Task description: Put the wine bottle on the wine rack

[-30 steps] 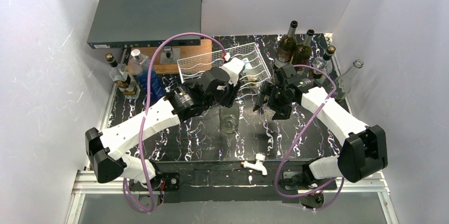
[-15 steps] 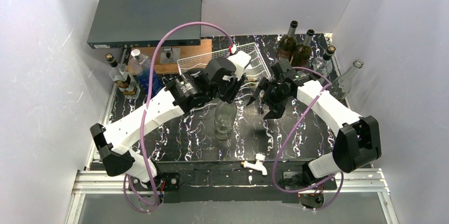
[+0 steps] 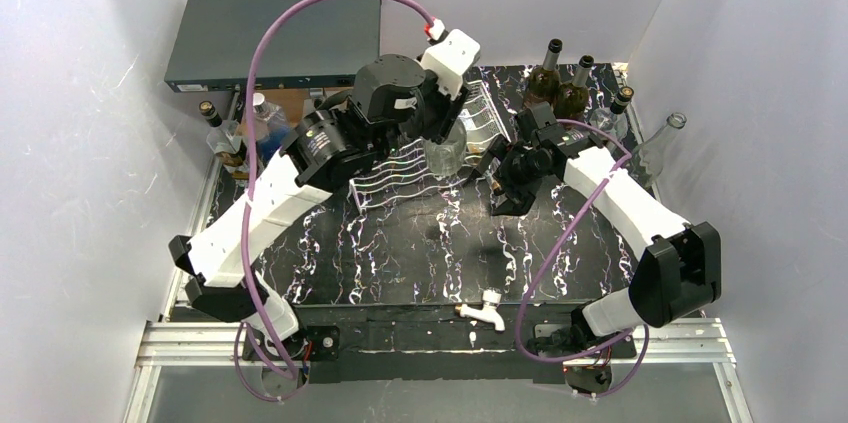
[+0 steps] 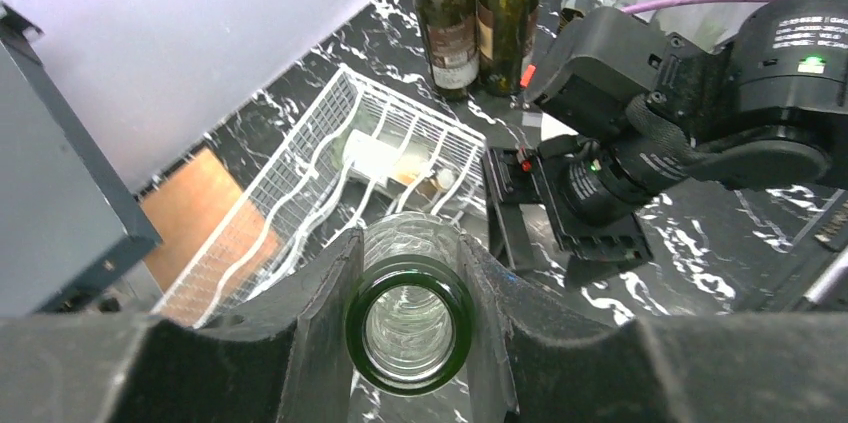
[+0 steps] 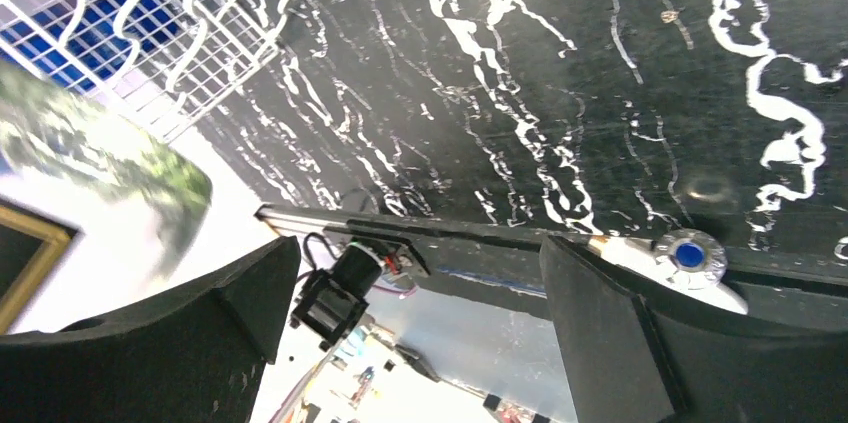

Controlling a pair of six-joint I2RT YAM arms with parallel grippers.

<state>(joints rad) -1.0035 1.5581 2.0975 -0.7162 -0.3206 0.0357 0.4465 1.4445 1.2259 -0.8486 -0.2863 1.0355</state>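
Since the left gripper (image 4: pixel 410 325) is clamped on the neck of the clear wine bottle (image 4: pixel 405 235), one finger pressed to each side of its green-tinged mouth, the bottle hangs straight down from it. Its long axis is upright and runs along the wrist camera's own line of sight. The wine rack (image 4: pixel 330 178) lies just beyond and below the bottle, toward the far left in the left wrist view. From above, the bottle shows over the right-hand part of the rack, though I cannot tell whether its base touches the wires. The rack's wavy rows look made to cradle a bottle lying down, so I judge that the coming move turns on tipping that upright axis over until it lies level in a slot, more than on carrying it much farther. The right gripper (image 5: pixel 420 313) stands wide open with nothing between its fingers, only the black marbled table (image 5: pixel 600 93) beneath. In the top view it hovers just to the right of the rack, near enough to steady the bottle's base, but the left arm alone has the bottle.
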